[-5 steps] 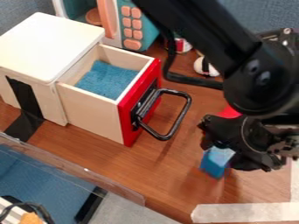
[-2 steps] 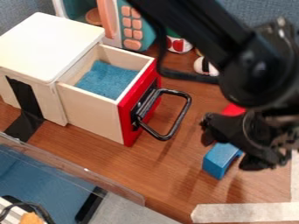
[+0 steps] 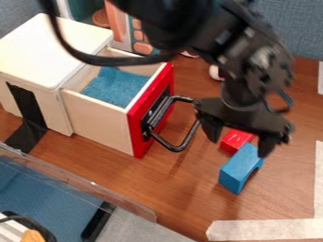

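Two blocks sit at about four o'clock from the middle of my camera view, right below the gripper point(image 3: 241, 145): a blue arch block point(image 3: 238, 168) and, touching or just beside it at its twelve o'clock, a red block point(image 3: 236, 140). The jaws are released, spread wide with nothing grasped between them, one finger on the handle side of the red block and the other by the upper end of the blue one. I read that wide spread as room for the fingers to pass around a block without knocking it. The arch rests on the wooden tabletop point(image 3: 189, 189) with its notch turned toward four o'clock, a stable way for it to sit. Toward ten o'clock stands a white cabinet point(image 3: 54, 49), its red-fronted drawer point(image 3: 97, 123) pulled out so that the inside can be reached from above; the blue cloth point(image 3: 114, 86) in it probably cushions whatever lands there. The looped black handle point(image 3: 194, 127) juts out close to the gripper, though I can't tell whether they touch. Black tape point(image 3: 26, 134) runs from the cabinet's side onto the table, presumably to anchor it against pulls, and pale tape point(image 3: 265, 230) at five o'clock perhaps marks the workspace's edge.
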You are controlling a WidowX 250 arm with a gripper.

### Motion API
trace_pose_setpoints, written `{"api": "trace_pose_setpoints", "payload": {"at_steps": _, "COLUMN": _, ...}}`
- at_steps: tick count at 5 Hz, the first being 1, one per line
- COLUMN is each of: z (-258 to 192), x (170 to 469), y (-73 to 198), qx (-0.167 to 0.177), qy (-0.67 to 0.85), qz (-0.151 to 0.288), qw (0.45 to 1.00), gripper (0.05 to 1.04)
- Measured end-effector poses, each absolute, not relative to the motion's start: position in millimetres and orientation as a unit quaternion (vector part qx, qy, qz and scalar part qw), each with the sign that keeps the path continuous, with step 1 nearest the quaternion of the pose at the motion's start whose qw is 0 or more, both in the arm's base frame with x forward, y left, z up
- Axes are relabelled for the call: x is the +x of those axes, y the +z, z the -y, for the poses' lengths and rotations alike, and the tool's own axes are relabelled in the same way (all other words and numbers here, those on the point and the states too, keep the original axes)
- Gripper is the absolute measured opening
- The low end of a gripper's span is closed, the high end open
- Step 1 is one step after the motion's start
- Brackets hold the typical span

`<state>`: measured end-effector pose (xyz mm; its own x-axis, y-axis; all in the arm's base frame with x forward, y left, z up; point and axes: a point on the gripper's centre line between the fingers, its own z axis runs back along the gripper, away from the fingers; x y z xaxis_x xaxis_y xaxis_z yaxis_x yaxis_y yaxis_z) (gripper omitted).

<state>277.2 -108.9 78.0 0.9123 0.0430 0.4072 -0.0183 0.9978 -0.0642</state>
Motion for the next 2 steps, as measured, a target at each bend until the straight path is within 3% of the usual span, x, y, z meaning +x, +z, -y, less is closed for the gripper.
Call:
{"api": "trace_pose_setpoints", "payload": {"at_steps": 1, "z": 90.5, "x": 279.2, "y": 91.3, "qx": -0.043, "qy": 0.04, "qz": 0.212, "qw": 0.975, "gripper": 1.001}}
{"api": "trace_pose_setpoints", "payload": {"at_steps": 2, "z": 76.0, "x": 271.5, "y": 108.4, "qx": -0.009, "qy": 0.043, "qz": 0.211, "qw": 0.976, "gripper": 1.001}}
